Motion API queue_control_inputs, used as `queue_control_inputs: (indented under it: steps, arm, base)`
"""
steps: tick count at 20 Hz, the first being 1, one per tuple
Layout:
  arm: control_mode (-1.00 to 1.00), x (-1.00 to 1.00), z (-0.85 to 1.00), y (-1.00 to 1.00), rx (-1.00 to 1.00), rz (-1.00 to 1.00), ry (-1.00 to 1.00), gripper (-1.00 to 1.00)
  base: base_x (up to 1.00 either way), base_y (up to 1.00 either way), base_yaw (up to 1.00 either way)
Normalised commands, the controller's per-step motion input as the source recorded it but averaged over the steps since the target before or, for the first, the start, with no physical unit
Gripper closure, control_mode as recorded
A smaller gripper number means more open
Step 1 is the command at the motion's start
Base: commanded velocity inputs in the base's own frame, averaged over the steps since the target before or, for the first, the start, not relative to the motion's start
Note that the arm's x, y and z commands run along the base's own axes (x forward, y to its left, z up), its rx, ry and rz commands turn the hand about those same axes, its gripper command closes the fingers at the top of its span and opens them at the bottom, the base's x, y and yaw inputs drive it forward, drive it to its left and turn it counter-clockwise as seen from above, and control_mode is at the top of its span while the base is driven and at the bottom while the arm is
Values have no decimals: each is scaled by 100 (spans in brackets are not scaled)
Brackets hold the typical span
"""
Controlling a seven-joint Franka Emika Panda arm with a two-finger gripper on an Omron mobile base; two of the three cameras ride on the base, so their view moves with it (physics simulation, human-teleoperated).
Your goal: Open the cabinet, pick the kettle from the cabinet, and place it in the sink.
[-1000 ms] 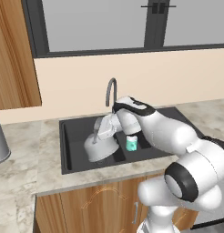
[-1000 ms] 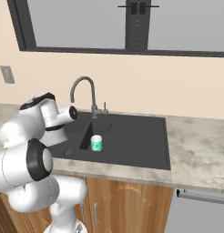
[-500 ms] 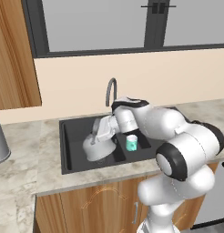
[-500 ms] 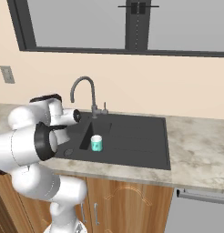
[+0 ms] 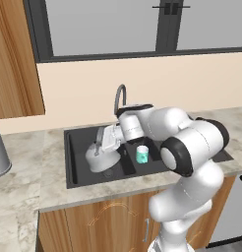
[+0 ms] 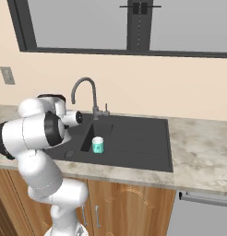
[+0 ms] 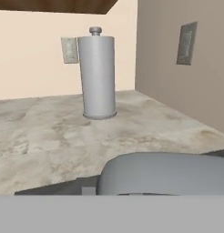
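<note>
We see the kettle (image 5: 101,156) sitting in the left basin of the sink (image 5: 74,174), a little left of where it sat a second ago, with the gripper (image 5: 104,142) at its top — whether the jaws hold it we cannot tell — while the arm has folded closer.

The arm is folded forward from its base, elbow raised, forearm reaching leftward. The end effector (image 5: 99,147) is carried low with the wrist turned sideways; its finger spread cannot be made out.
</note>
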Motion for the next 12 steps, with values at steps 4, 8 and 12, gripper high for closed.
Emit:
queue_control_inputs:
  steps: [4, 8, 12]
  arm:
    - [-100, 18, -20, 20, 0, 3, -14, 100]
    - [-100, 16, -21, 10, -3, 1, -15, 100]
    - [-100, 13, -21, 10, -4, 0, -15, 100]
  base:
    - [0, 0, 0]
    - [0, 0, 0]
    - [0, 0, 0]
